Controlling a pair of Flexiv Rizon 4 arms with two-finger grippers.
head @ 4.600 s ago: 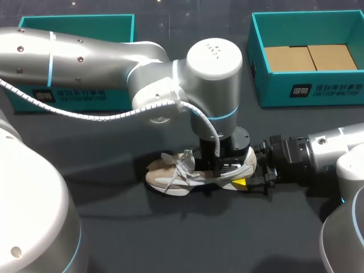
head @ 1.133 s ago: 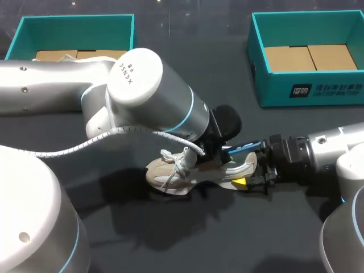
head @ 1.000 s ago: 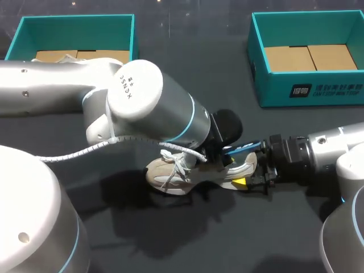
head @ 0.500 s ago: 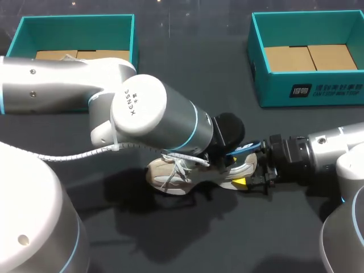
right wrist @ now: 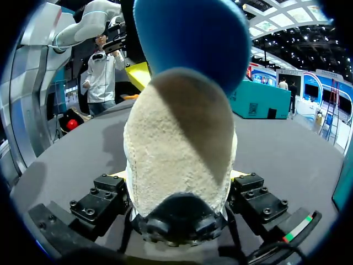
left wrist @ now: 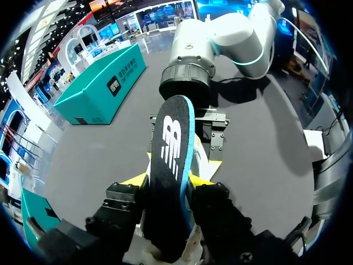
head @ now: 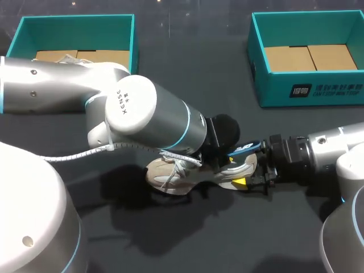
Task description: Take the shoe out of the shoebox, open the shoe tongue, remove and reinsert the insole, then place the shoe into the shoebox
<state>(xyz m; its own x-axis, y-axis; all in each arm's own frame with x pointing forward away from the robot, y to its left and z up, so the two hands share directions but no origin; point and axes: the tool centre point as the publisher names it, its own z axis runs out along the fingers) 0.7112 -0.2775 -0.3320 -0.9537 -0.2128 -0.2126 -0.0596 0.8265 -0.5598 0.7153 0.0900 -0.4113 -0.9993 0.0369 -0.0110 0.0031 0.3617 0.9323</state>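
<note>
A beige sneaker (head: 182,173) with white laces lies on the dark table, toe to the left. My left arm comes over it, and its gripper (left wrist: 169,181) is shut on the black insole (left wrist: 168,154), which has a blue edge. The insole (head: 243,149) slants up out of the shoe's opening and over the heel. My right gripper (head: 259,170) comes in level from the right and is shut on the heel (right wrist: 179,143), one finger on each side. The insole's blue underside (right wrist: 190,38) rises just above the heel. My left forearm hides the shoe's opening in the head view.
A teal shoebox (head: 77,19) stands at the back left, partly behind my left arm. A second teal shoebox (head: 310,90) with a cardboard floor is at the back right. Bare dark table lies in front of the shoe.
My left arm has tilted from pointing straight down into the shoe to a slant. The insole now sticks out over the heel. The right arm and shoe have stayed put.
</note>
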